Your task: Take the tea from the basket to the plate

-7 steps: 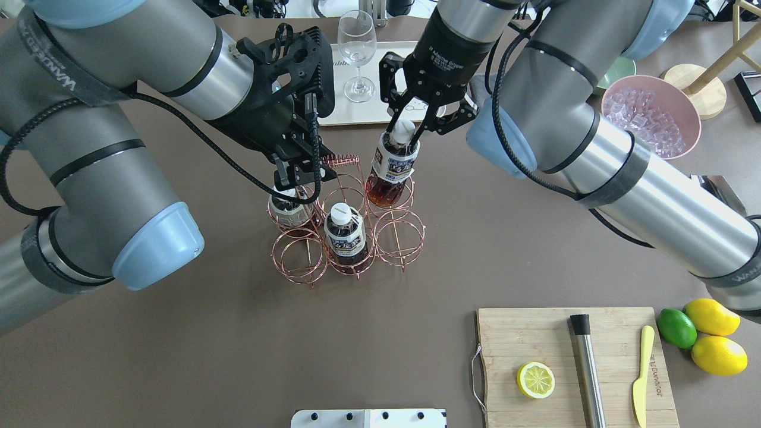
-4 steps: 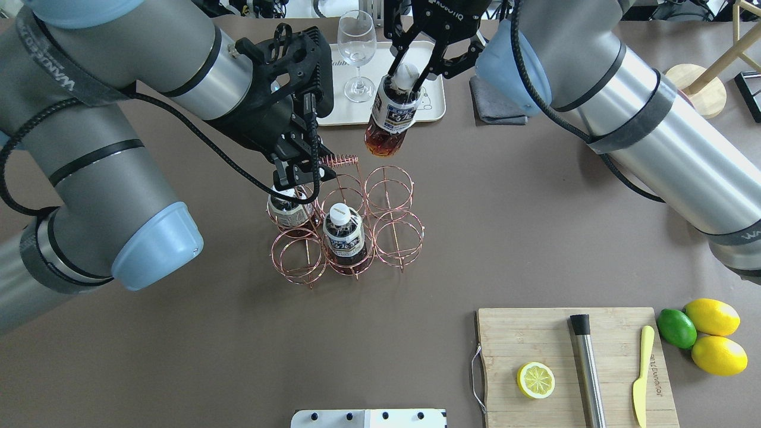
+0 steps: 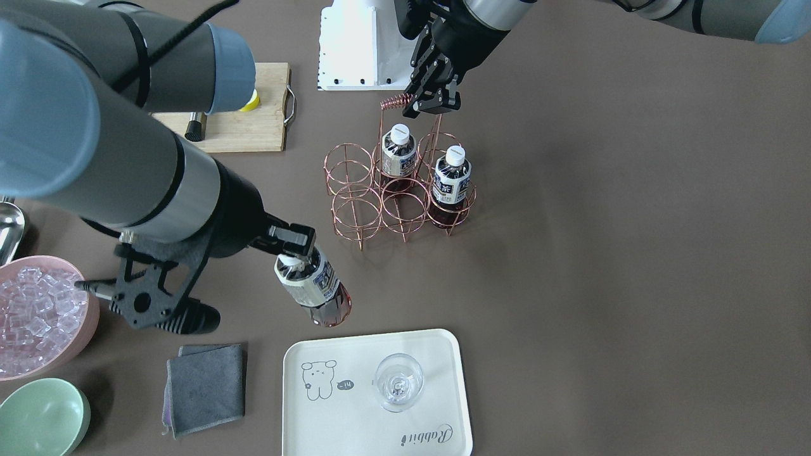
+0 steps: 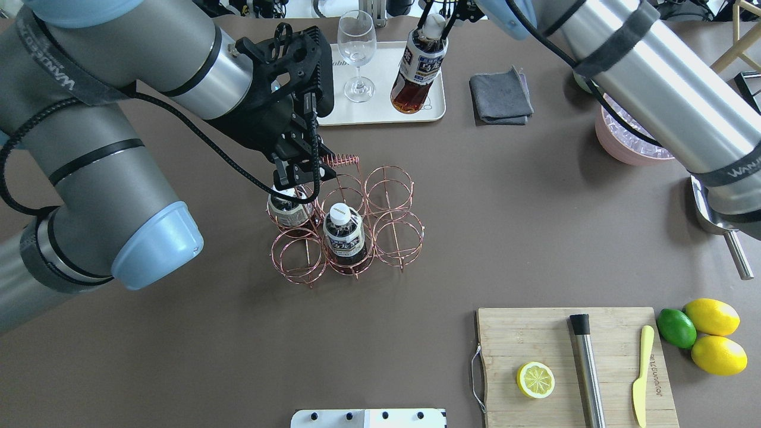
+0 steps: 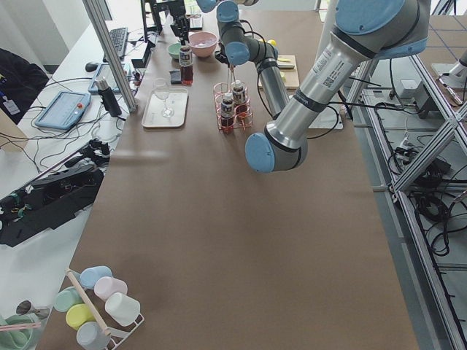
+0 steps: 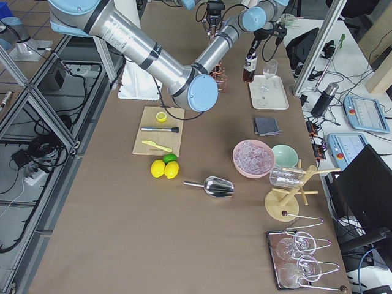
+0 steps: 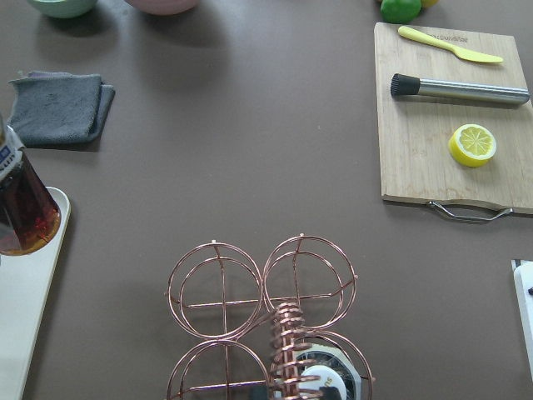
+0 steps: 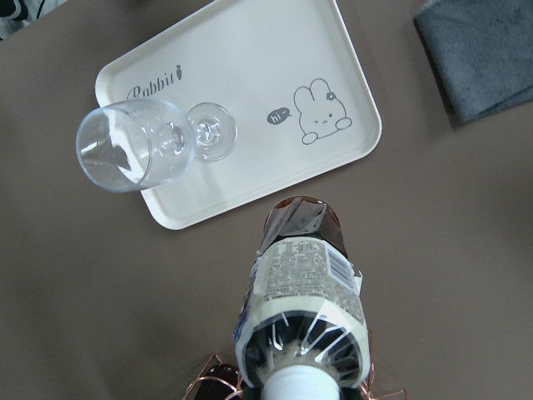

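Note:
My right gripper (image 4: 434,22) (image 3: 293,254) is shut on the white cap of one tea bottle (image 4: 418,66) (image 3: 315,286) (image 8: 301,310). The bottle hangs tilted in the air at the basket-side edge of the plate (image 4: 380,112) (image 3: 304,424) (image 8: 275,67). The copper wire basket (image 4: 393,239) (image 3: 347,166) stands mid-table with two more tea bottles (image 4: 345,235) (image 3: 451,180) in its rings. At the basket's coiled handle (image 4: 343,160) (image 7: 288,350), my left gripper (image 4: 302,173) (image 3: 429,102) is shut on the wire.
A wine glass (image 4: 357,53) (image 3: 398,382) stands on the plate. A grey cloth (image 4: 500,98), a pink bowl of ice (image 3: 38,310) and a green bowl (image 3: 41,418) lie near the plate. The cutting board (image 4: 535,333) with a lemon half is at front right, beside a metal scoop (image 4: 713,220).
My right gripper has lifted its tea bottle out of the basket's back ring and carried it away toward the plate. The left gripper and the basket have stayed put.

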